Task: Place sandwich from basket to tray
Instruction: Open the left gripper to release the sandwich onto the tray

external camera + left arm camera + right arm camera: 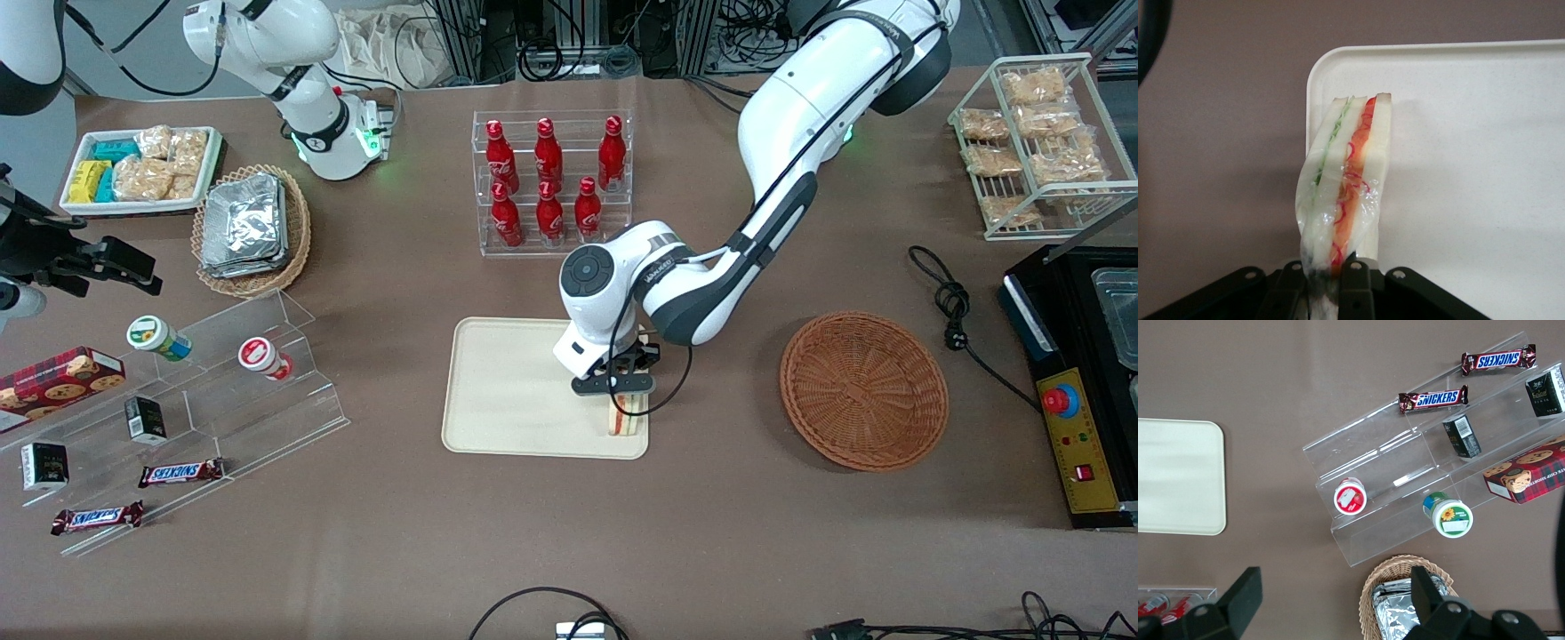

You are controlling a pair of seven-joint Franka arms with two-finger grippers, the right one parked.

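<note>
In the front view the gripper point(620, 384) and the wrist above it cover most of the sandwich point(624, 420), so only its pale lower edge with a thin orange line shows below the fingers. The wrist view cuts off the fingers point(1355, 287) at their bases, but it shows them closed narrowly on one end of the wrapped sandwich point(1345, 193), which stands on edge with its green and orange-red layers facing the camera. Whether the sandwich's lower edge touches the tray point(507, 391) cannot be told. The working arm reaches in from its own end of the table, elbow raised, wrist bent straight down over the tray's corner. The basket point(863, 389) lies well apart from the gripper, toward the working arm's end.
</note>
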